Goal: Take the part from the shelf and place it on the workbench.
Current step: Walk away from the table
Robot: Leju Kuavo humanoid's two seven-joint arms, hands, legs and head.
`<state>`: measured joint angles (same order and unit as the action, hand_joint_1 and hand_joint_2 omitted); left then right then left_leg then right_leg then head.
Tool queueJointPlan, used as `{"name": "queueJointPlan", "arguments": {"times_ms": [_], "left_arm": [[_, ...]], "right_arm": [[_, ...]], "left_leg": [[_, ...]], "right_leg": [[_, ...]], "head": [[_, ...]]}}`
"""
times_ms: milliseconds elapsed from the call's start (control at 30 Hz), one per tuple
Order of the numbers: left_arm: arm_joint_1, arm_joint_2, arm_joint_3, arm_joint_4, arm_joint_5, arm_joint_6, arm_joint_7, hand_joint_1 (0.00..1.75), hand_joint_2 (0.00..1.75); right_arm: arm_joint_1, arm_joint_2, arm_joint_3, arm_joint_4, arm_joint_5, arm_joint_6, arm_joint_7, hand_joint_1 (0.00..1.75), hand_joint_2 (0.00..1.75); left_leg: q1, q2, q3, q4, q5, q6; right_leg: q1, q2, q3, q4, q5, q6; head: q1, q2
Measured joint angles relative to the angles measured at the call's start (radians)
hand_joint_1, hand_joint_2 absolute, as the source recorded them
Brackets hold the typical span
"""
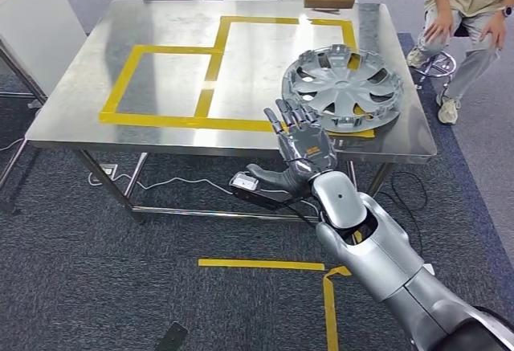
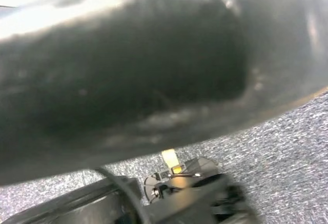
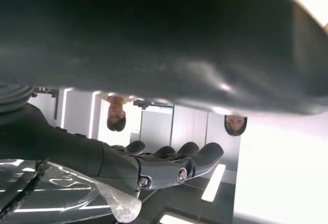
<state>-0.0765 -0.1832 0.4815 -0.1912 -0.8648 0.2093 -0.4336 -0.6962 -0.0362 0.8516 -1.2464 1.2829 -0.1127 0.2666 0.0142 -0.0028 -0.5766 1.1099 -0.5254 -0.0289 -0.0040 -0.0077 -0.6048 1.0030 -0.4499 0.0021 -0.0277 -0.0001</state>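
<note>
A glossy grey plastic wheel cover [image 1: 342, 87] is seen on a brushed, reflective steel workbench [image 1: 176, 86] (marked with matt yellow tape [image 1: 209, 78]). A rough grey carpet floor [image 1: 91, 279] is seen below.

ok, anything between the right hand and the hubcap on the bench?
Head view: only bare steel and yellow tape between right hand and hubcap.

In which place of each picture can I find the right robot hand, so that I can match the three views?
Head view: right robot hand in the centre, fingers spread, holding nothing, at the near edge of the table.
Right wrist view: robot hand across the lower middle, coming from the left edge.
Left wrist view: not in it; blurred dark shapes over grey carpet.
Shared landmark: none in all three; the right wrist view is upside down, with the ceiling under the hand.
</note>
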Motion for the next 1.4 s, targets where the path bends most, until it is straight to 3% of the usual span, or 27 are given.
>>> {"name": "queueJointPlan", "arguments": {"times_ms": [67, 167, 200, 267, 333, 367, 400, 433, 533, 600, 700, 767, 833, 867, 900, 933, 1000, 1067, 1167, 1200, 1267, 1333, 1367, 1400], "left_arm": [[-0.002, 0.0, 0.0, 0.0, 0.0, 0.0, 0.0, 0.0, 0.0], [-0.001, -0.001, 0.001, 0.0, 0.0, 0.0, 0.002, 0.0, 0.0], [-0.001, -0.001, 0.001, 0.0, 0.0, 0.0, 0.002, 0.0, 0.0], [-0.001, -0.002, 0.002, 0.0, 0.0, 0.0, 0.003, 0.0, 0.0], [-0.001, -0.002, 0.002, 0.0, 0.001, 0.0, 0.003, 0.0, 0.0], [-0.001, -0.002, 0.002, 0.0, 0.001, 0.0, 0.003, 0.0, 0.0], [0.0, -0.002, 0.003, 0.0, 0.002, 0.0, 0.003, 0.0, 0.0], [0.0, -0.002, 0.003, 0.0, 0.003, 0.0, 0.003, 0.0, 0.0], [0.0, -0.003, 0.003, 0.0, 0.003, 0.0, 0.003, 0.0, 0.0], [-0.001, -0.004, 0.003, 0.0, 0.003, 0.0, 0.003, 0.0, 0.0], [0.001, -0.004, 0.004, 0.0, 0.003, 0.0, 0.003, 0.0, 0.0], [0.001, -0.004, 0.004, 0.0, 0.003, 0.0, 0.003, 0.0, 0.0], [0.001, -0.004, 0.004, 0.0, 0.004, 0.0, 0.003, 0.0, 0.0], [0.001, -0.003, 0.004, 0.0, 0.004, 0.0, 0.003, 0.0, 0.0], [0.001, -0.003, 0.004, 0.0, 0.004, 0.0, 0.003, 0.0, 0.0], [0.001, -0.003, 0.004, 0.0, 0.004, 0.0, 0.003, 0.0, 0.0], [0.001, -0.003, 0.004, 0.0, 0.005, 0.001, 0.003, 0.0, 0.0], [-0.001, -0.003, 0.004, 0.0, 0.005, 0.001, 0.003, 0.0, 0.0], [0.0, -0.002, 0.005, 0.0, 0.005, 0.002, 0.003, 0.0, 0.0], [0.0, -0.002, 0.005, 0.0, 0.006, 0.002, 0.003, 0.0, 0.0], [-0.001, -0.003, 0.006, 0.0, 0.006, 0.003, 0.003, 0.0, 0.0], [-0.002, -0.003, 0.006, 0.0, 0.006, 0.003, 0.003, 0.0, 0.0], [-0.002, -0.004, 0.007, 0.0, 0.006, 0.003, 0.003, 0.0, 0.0], [-0.001, -0.004, 0.007, 0.0, 0.006, 0.003, 0.003, 0.0, 0.0]], "right_arm": [[-0.001, 0.0, 0.001, 0.0, 0.003, -0.001, 0.001, 0.0, 0.0], [-0.001, 0.0, 0.002, 0.0, 0.004, -0.002, 0.003, 0.0, 0.0], [-0.001, 0.0, 0.002, 0.0, 0.004, -0.002, 0.003, 0.0, 0.0], [0.0, -0.001, 0.002, 0.001, 0.004, -0.002, 0.003, 0.0, 0.0], [0.003, -0.001, 0.002, 0.001, 0.005, -0.002, 0.004, 0.0, 0.0], [0.005, -0.001, 0.002, 0.001, 0.005, -0.002, 0.004, 0.0, 0.0], [0.007, -0.001, 0.002, 0.001, 0.005, -0.002, 0.005, 0.0, 0.0], [0.008, -0.001, 0.002, 0.001, 0.006, -0.002, 0.005, 0.0, 0.0], [0.006, -0.001, 0.002, 0.001, 0.008, -0.003, 0.006, 0.0, 0.0], [0.005, -0.001, 0.002, 0.0, 0.01, -0.003, 0.006, 0.0, 0.0], [0.005, -0.001, 0.002, 0.0, 0.013, -0.003, 0.006, 0.0, 0.0], [0.005, -0.001, 0.002, -0.001, 0.014, -0.003, 0.006, 0.0, 0.0], [0.006, -0.001, 0.002, 0.0, 0.014, -0.003, 0.006, 0.0, 0.0], [0.008, -0.001, 0.002, 0.0, 0.014, -0.003, 0.006, 0.0, 0.0], [0.009, -0.001, 0.002, 0.0, 0.014, -0.002, 0.006, 0.0, 0.0], [0.01, -0.001, 0.002, 0.0, 0.014, -0.002, 0.006, 0.0, 0.0], [0.011, -0.001, 0.002, -0.001, 0.014, -0.003, 0.006, 0.0, 0.0], [0.01, -0.001, 0.002, -0.001, 0.014, -0.003, 0.006, 0.0, 0.0], [0.009, -0.001, 0.002, -0.001, 0.014, -0.003, 0.006, 0.0, 0.0], [0.009, -0.001, 0.002, -0.001, 0.015, -0.002, 0.006, 0.0, 0.0], [0.008, -0.001, 0.002, -0.001, 0.016, -0.002, 0.006, 0.0, 0.0], [0.009, -0.001, 0.002, -0.001, 0.017, -0.002, 0.006, 0.0, 0.0], [0.011, -0.001, 0.002, -0.001, 0.017, -0.002, 0.006, 0.0, 0.0], [0.013, -0.002, 0.002, -0.001, 0.017, -0.002, 0.006, 0.0, 0.0]], "left_leg": [[-0.003, -0.002, 0.045, -0.082, 0.011, 0.013], [-0.006, -0.002, 0.039, -0.095, 0.021, 0.039], [-0.005, -0.001, 0.035, -0.097, 0.028, 0.049], [-0.003, 0.002, 0.021, -0.101, 0.042, 0.064], [-0.004, 0.002, 0.003, -0.1, 0.055, 0.07], [-0.005, 0.002, -0.005, -0.099, 0.061, 0.07], [-0.005, 0.002, -0.013, -0.098, 0.066, 0.069], [-0.005, 0.002, -0.019, -0.097, 0.071, 0.068], [-0.007, 0.001, -0.033, -0.092, 0.081, 0.058], [-0.009, 0.0, -0.038, -0.09, 0.09, 0.046], [-0.009, 0.0, -0.046, -0.085, 0.089, 0.028], [-0.007, 0.0, -0.071, -0.022, 0.033, 0.018], [-0.005, 0.0, -0.112, 0.107, -0.046, 0.011], [-0.005, 0.0, -0.124, 0.159, -0.069, 0.01], [-0.005, 0.0, -0.123, 0.181, -0.072, 0.009], [-0.005, 0.0, -0.102, 0.163, -0.058, 0.011], [-0.006, 0.0, -0.018, 0.034, -0.008, 0.018], [-0.01, 0.0, 0.047, -0.078, 0.015, 0.028], [-0.015, 0.0, 0.053, -0.107, 0.025, 0.043], [-0.014, 0.001, 0.049, -0.11, 0.031, 0.049], [-0.009, 0.003, 0.038, -0.116, 0.048, 0.062], [-0.008, 0.004, 0.018, -0.116, 0.062, 0.068], [-0.009, 0.004, 0.008, -0.116, 0.07, 0.069], [-0.009, 0.004, -0.001, -0.115, 0.077, 0.069]], "right_leg": [[0.002, 0.0, -0.011, 0.008, 0.007, 0.011], [0.001, 0.001, -0.02, 0.011, 0.016, 0.031], [0.0, 0.003, -0.029, 0.022, 0.005, 0.037], [-0.001, 0.005, -0.063, 0.102, -0.06, 0.045], [-0.002, 0.005, -0.106, 0.234, -0.139, 0.051], [-0.002, 0.005, -0.117, 0.281, -0.157, 0.052], [-0.002, 0.005, -0.111, 0.292, -0.155, 0.052], [-0.002, 0.005, -0.085, 0.264, -0.136, 0.051], [0.0, 0.006, 0.052, 0.057, -0.076, 0.04], [0.004, 0.008, 0.089, -0.005, -0.072, 0.032], [0.001, 0.007, 0.08, -0.011, -0.055, 0.011], [-0.003, 0.004, 0.069, -0.016, -0.042, -0.005], [-0.001, 0.003, 0.053, -0.014, -0.03, -0.012], [0.0, 0.002, 0.044, -0.013, -0.024, -0.013], [0.001, 0.002, 0.034, -0.011, -0.019, -0.013], [0.002, 0.003, 0.026, -0.008, -0.014, -0.012], [0.003, 0.003, 0.014, -0.002, -0.008, -0.008], [0.005, 0.003, 0.005, 0.002, -0.001, 0.001], [0.004, 0.003, -0.002, 0.002, 0.014, 0.022], [0.003, 0.004, -0.008, 0.005, 0.009, 0.028], [0.001, 0.006, -0.035, 0.06, -0.04, 0.039], [-0.001, 0.006, -0.08, 0.188, -0.124, 0.047], [-0.001, 0.006, -0.099, 0.249, -0.152, 0.049], [-0.002, 0.006, -0.104, 0.285, -0.162, 0.051]], "head": [[0.0, 0.0], [0.001, 0.0], [0.002, 0.0], [0.005, 0.0], [0.007, 0.0], [0.007, 0.0], [0.007, 0.0], [0.007, 0.0], [0.006, 0.0], [0.005, 0.0], [0.005, 0.0], [0.001, 0.0], [-0.001, 0.0], [-0.001, 0.0], [-0.001, 0.0], [-0.001, 0.0], [-0.001, 0.0], [0.0, 0.0], [0.0, 0.0], [0.0, 0.0], [0.003, 0.0], [0.005, 0.0], [0.006, 0.0], [0.005, 0.0]]}}
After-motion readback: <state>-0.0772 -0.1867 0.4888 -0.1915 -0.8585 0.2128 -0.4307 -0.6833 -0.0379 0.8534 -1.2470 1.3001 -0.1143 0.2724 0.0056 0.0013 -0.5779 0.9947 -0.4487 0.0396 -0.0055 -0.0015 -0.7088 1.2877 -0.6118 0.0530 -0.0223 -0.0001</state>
